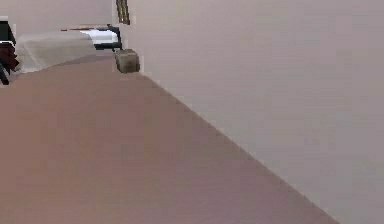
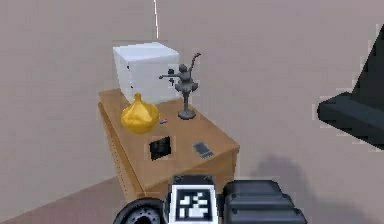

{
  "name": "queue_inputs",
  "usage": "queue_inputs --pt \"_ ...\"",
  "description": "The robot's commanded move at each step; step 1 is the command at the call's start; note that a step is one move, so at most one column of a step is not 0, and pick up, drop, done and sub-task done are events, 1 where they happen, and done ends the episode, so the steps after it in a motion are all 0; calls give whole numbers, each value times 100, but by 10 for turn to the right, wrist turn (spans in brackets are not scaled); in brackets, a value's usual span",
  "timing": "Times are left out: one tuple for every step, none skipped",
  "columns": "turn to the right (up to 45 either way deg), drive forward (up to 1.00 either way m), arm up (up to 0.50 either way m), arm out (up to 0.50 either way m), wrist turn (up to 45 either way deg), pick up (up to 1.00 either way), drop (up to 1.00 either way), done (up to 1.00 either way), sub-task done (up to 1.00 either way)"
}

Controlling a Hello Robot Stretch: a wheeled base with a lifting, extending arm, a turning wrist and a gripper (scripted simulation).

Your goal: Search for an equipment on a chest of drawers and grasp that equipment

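A low wooden chest (image 2: 140,165) stands by the wall in the arm side view. On its top are a white box (image 2: 140,68), a golden rounded vase (image 2: 139,115) and a grey figure statue (image 2: 186,85). A small dark square thing (image 2: 160,150) and a small flat grey thing (image 2: 203,151) lie nearer the chest's front. At the bottom edge a white marker square (image 2: 195,203) shows on the arm's end, with the gripper's dark body (image 2: 140,213) to its right. Its far end is cut off, so I cannot tell whether it holds anything.
A dark angular shape (image 2: 355,112) juts in at the arm side view's right. In the forward view a beige wall (image 1: 280,90) runs along the right of bare brown floor (image 1: 100,150). A small box (image 1: 127,61) sits at the wall's foot, and pale furniture (image 1: 70,45) lies far off.
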Motion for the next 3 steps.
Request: queue_inputs --pt "0 0 0 34 0 0 0 0 0" --pt "0 0 0 0 450 0 0 0 0" --pt "0 0 0 0 450 0 0 0 0"
